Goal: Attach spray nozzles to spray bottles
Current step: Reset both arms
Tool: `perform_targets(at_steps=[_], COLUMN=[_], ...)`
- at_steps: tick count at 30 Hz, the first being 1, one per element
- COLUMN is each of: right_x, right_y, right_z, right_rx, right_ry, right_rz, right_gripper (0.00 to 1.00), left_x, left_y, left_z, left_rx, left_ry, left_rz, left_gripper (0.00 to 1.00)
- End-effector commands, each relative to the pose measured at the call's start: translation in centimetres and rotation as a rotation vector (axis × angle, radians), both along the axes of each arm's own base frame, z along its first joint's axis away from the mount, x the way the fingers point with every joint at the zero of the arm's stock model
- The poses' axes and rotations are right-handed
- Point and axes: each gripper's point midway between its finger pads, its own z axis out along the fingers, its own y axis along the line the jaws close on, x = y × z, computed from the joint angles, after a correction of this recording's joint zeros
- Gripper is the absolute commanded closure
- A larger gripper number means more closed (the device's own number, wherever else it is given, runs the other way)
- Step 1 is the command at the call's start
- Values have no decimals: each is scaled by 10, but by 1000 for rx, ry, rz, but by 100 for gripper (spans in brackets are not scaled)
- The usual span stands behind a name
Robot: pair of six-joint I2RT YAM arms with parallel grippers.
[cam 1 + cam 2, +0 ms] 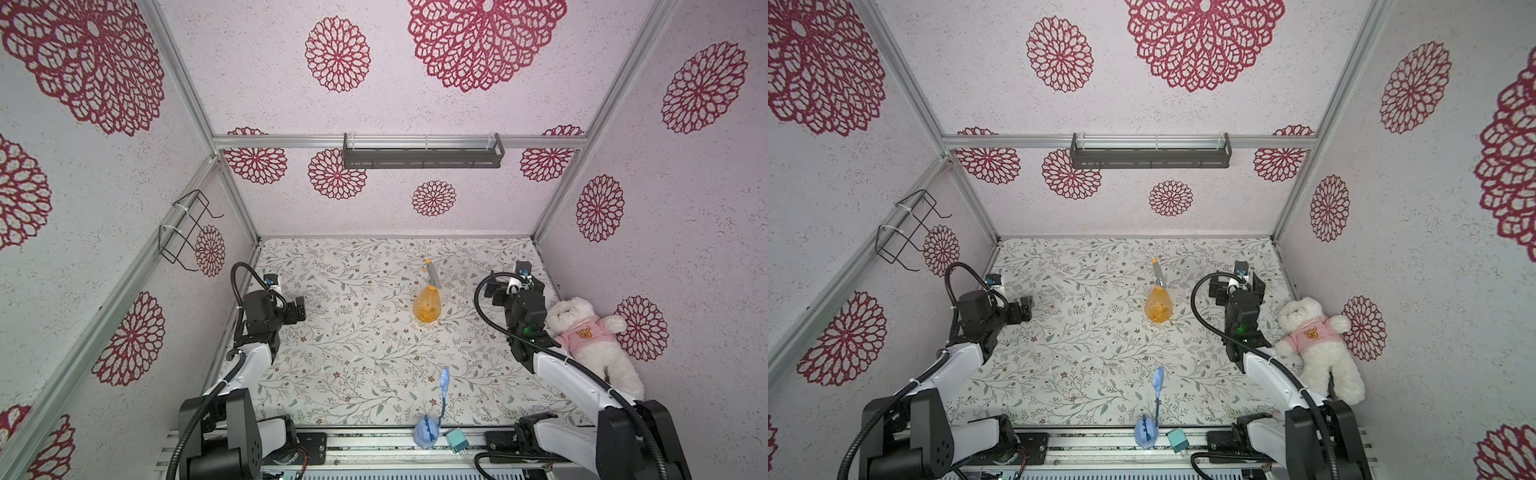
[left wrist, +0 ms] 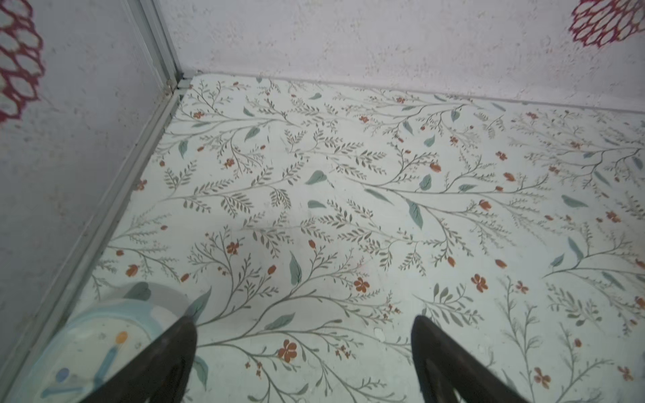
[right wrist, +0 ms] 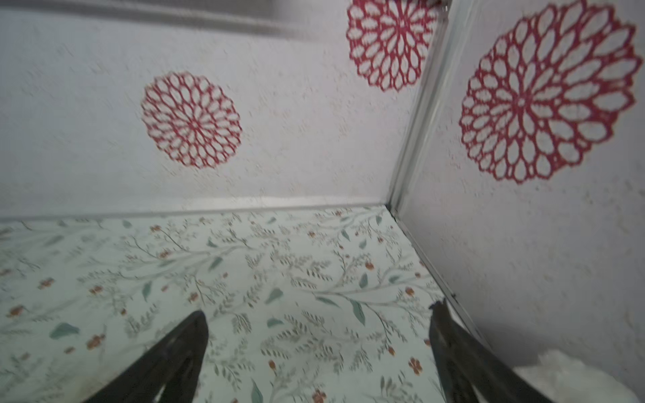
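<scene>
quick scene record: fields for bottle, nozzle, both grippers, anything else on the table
spray bottle: orange, upright, mid-table
spray nozzle: on the bottle's neck; tightness cannot be told
left gripper: open, empty, clear of the bottle
right gripper: open, empty, clear of the bottle
other: plush bear by the right arm; pale blue bottle and pale blue sprayer at the front edge

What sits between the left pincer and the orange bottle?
Nothing: only bare floral tabletop between the left pincer and the orange bottle, seen in both top views.
</scene>
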Motion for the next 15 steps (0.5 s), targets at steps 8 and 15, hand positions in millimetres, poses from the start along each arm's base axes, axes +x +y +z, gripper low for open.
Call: perform_targets(at_steps=[8, 15], right_x=[11, 2], right_y=[-1, -6], right_z=[-8, -19], right_rx=[-10, 9], right_ry=[-160, -60], right_rz=[53, 32], right_gripper=[1, 1], left_x=[32, 35], left_y=[13, 20], left_z=[4, 2], left_rx=[31, 19], left_ry=[-290, -261], left_rz=[59, 103], left_gripper=[3, 3])
